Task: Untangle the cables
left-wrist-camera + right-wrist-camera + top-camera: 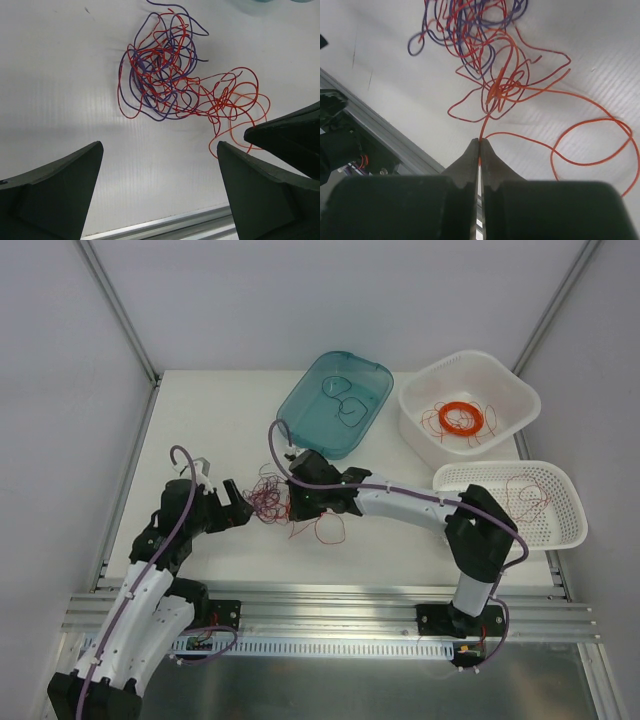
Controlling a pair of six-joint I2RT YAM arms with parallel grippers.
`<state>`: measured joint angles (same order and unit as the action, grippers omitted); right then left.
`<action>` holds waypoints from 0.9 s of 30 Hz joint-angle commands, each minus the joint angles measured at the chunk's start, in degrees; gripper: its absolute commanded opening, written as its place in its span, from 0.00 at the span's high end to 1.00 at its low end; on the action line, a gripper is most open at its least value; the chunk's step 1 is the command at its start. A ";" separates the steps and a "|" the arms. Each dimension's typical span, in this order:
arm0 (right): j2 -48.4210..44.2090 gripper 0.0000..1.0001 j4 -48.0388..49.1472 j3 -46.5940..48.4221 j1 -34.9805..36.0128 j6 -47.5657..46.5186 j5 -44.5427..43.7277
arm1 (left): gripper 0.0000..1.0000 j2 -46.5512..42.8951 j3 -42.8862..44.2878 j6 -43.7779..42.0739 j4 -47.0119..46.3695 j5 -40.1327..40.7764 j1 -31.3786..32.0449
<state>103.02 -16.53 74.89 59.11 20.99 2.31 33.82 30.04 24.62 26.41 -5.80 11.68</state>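
The cables (270,498) lie as a fist-sized wad of thin red, orange and dark purple-blue wires on the white table between my two grippers. In the left wrist view the wad (162,75) lies ahead of my left gripper (159,147), which is open wide with nothing between its fingers and is apart from the wires. My right gripper (480,142) is shut on one orange wire that runs up into the tangle (470,30). A loose orange loop (590,140) trails to its right. From above, the right gripper (292,505) sits at the wad's right edge.
A teal bin (300,405) at the back holds a couple of dark wires. A white basket (470,365) holds a flat orange ring coil (460,418). A shallow white basket (560,530) at the right holds red wires. An aluminium rail (320,600) lines the near edge.
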 commanded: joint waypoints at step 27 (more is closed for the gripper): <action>-3.09 0.99 -4.20 2.98 -4.09 -17.56 10.96 | 0.01 45.79 9.77 19.94 -19.73 5.54 11.17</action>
<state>100.07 -19.62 75.00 55.00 5.87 11.46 76.99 37.74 42.68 8.71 -2.22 22.20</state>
